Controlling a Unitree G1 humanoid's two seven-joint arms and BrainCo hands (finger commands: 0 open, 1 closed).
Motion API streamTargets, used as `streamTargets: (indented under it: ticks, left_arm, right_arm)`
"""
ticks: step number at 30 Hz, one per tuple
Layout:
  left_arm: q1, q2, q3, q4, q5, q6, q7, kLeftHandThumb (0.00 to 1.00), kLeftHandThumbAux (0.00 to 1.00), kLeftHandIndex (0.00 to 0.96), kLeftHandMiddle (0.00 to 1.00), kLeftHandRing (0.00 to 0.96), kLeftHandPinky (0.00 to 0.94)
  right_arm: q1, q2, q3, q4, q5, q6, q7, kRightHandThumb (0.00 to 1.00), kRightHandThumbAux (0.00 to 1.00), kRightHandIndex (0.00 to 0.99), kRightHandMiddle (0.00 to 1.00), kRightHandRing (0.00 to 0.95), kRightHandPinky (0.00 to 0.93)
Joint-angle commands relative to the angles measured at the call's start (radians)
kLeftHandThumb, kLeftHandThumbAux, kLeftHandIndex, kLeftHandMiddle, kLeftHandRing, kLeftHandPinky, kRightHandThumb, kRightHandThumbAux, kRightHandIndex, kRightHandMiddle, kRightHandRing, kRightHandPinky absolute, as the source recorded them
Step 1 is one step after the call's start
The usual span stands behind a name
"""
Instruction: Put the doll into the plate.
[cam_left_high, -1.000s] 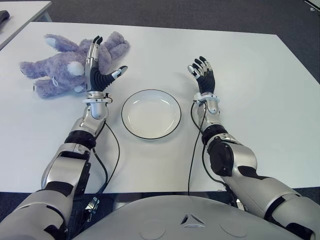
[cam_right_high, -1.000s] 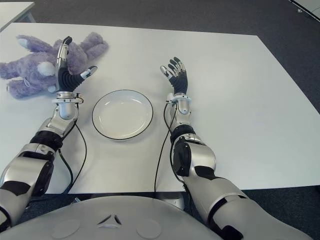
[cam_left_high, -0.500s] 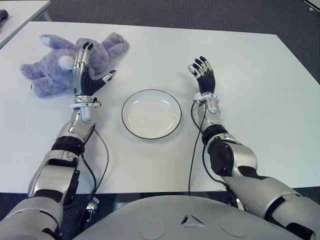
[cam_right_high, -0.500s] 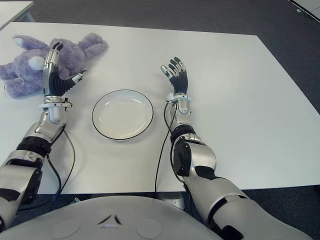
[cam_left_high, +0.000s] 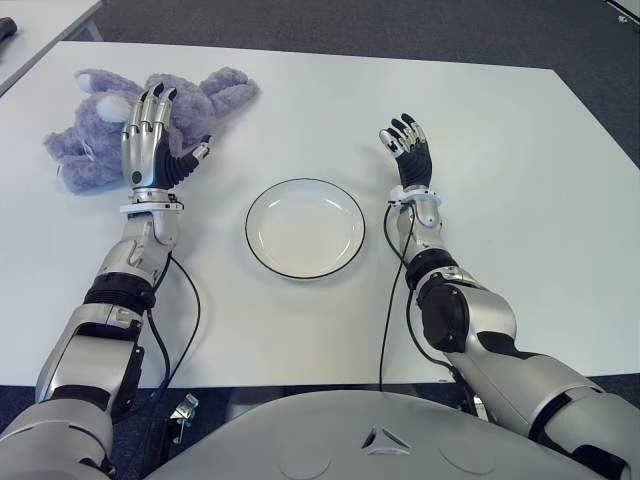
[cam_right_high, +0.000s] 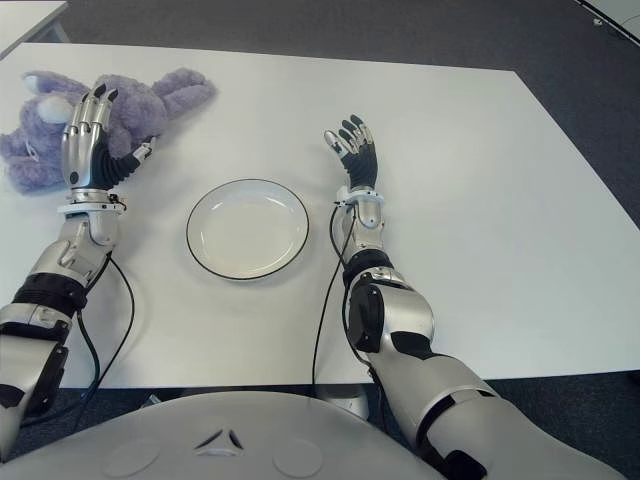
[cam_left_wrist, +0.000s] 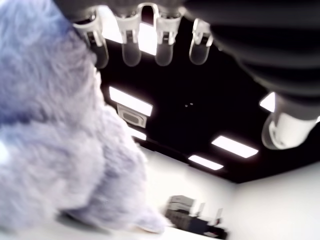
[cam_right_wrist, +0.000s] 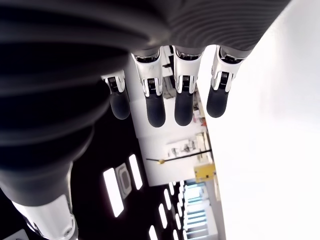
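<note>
One doll behind left hand (unheld).

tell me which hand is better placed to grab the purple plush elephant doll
Left. The left hand is up beside the purple plush elephant doll with fingers open, and its wrist view shows the fur close by. The right hand is open on the far side of the white black-rimmed plate, well away from the doll.
</note>
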Motion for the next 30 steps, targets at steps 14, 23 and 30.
streamTargets:
  ticks: [14,23,30]
  left_arm:
    - [0.009,0.017,-0.073,-0.156,0.177,0.233,0.043,0.337,0.381,0.0,0.072,0.038,0.0]
    - [0.0,0.003,-0.062,-0.2,0.16,0.212,0.075,0.347,0.356,0.0,0.07,0.041,0.0]
    - [0.003,-0.01,-0.057,-0.342,0.192,0.278,0.039,0.315,0.328,0.0,0.068,0.041,0.0]
  right_arm:
    - [0.247,0.052,-0.011,0.128,0.024,0.035,-0.004,0.049,0.727,0.121,0.166,0.137,0.133]
    - [0.247,0.05,-0.007,0.128,0.02,0.039,-0.011,0.041,0.726,0.123,0.167,0.132,0.123]
    - [0.247,0.05,-0.006,0.128,0.019,0.04,-0.009,0.042,0.729,0.13,0.175,0.14,0.14]
